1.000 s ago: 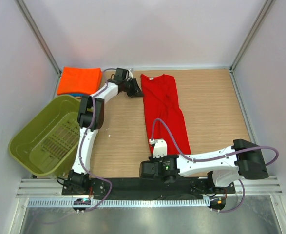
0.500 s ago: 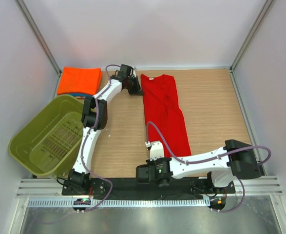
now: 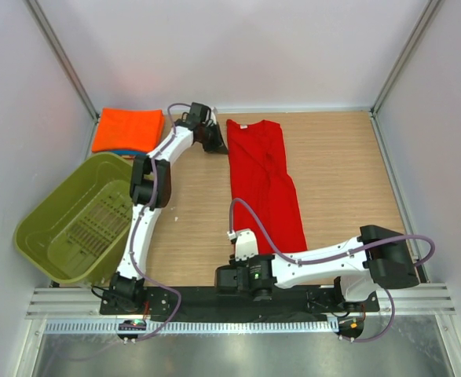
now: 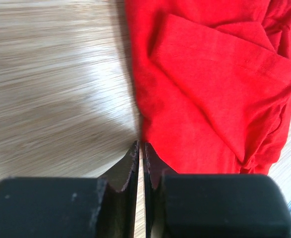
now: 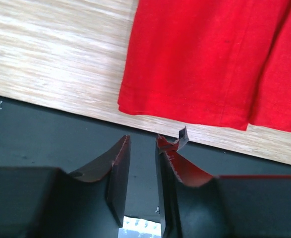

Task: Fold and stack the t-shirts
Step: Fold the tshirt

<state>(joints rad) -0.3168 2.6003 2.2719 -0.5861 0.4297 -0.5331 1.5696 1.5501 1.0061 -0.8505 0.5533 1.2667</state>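
Red t-shirt (image 3: pixel 265 188), a long folded strip flat on the counter (image 3: pixel 340 173), edge pinched in the left pincer (image 4: pixel 140 146) (nearly clenched), hem just ahead of the right pincer (image 5: pixel 142 140) (parted, empty); judged light, limp: pinch corners through all layers.

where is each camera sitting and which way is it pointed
Top external: above and behind the bases, looking down on the light wooden table, deep red cloth t-shirt, folded orange t-shirt and olive-green plastic basket; left arm and right arm show.
Left wrist: on the left arm, looking past its shut left pincer at the red shirt's far end.
Right wrist: on the right arm, looking past its slightly open right pincer at the shirt's near hem and black base strip.
Shared: all three show the red shirt.
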